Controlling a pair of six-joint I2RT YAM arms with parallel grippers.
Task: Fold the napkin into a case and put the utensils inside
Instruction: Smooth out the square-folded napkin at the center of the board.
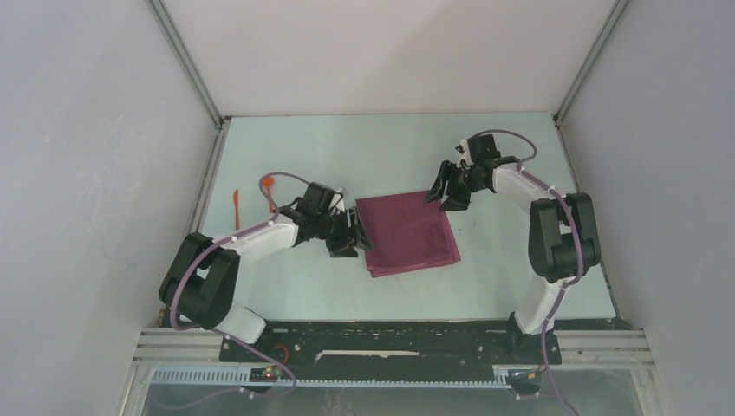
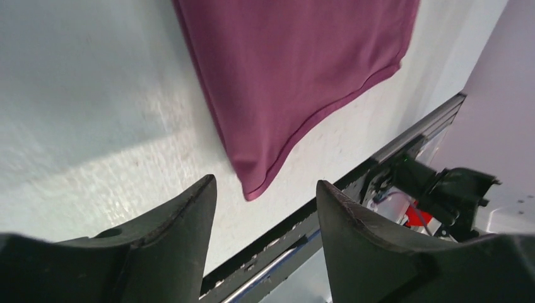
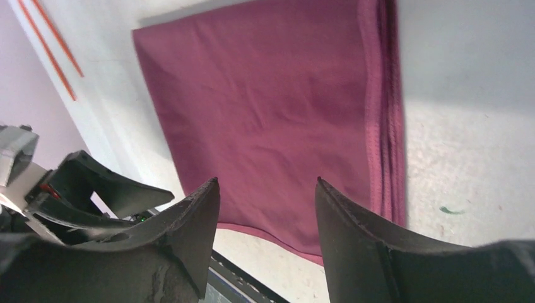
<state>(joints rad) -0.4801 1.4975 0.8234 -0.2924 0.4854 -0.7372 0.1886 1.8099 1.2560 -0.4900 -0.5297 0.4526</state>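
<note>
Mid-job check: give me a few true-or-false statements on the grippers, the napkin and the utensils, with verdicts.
1. The left gripper and right gripper are both open and hold nothing. True.
2. The utensils lie on the napkin. False: they lie on the bare table, beyond the left arm and apart from the cloth.
3. The napkin lies flat on the table between the two grippers. True.
4. The napkin forms a long narrow case. False: it is roughly square, with layered edges along one side.
</note>
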